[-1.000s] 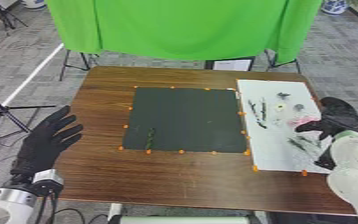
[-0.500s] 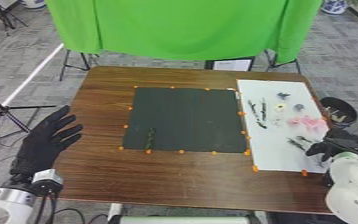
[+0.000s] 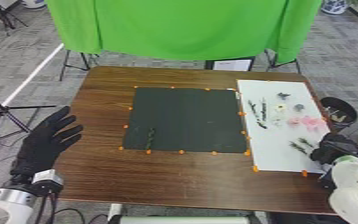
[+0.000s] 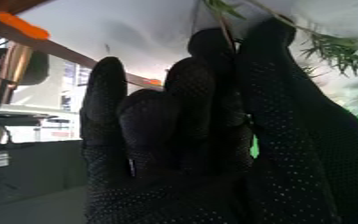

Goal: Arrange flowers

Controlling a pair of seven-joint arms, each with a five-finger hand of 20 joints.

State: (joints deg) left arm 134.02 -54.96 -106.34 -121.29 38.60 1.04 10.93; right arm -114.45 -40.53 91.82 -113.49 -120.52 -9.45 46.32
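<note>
"Two green sprigs (image 3: 297, 147) lie at the lower right of the head view, on the white sheet (image 3: 269, 142), beside the right hand (image 3: 335, 145). Which step does this illustrate?"

"Probably the picking of another stem for the arrangement; one leafy stem (image 3: 151, 138) lies near the lower left corner of the dark mat (image 3: 193, 117), at mid-frame."

"And the state of the right fingers (image 4: 104, 95)?"

"Bent, closing toward the thumb, with a narrow gap beside it. A thin stem (image 4: 225, 22) runs into that gap; whether it is gripped, one cannot tell."

"What does the next move call for?"

"A light pinch, a lift clear of the sheet, then a carry leftward to the mat. A loose pinch could let the stem slip."

"Note the poses."

"The right arm (image 3: 351, 185) enters at lower right. The left hand (image 3: 47, 142), empty, fingers extended and spread, is at the left edge of the worktop (image 3: 184, 182)."
</note>
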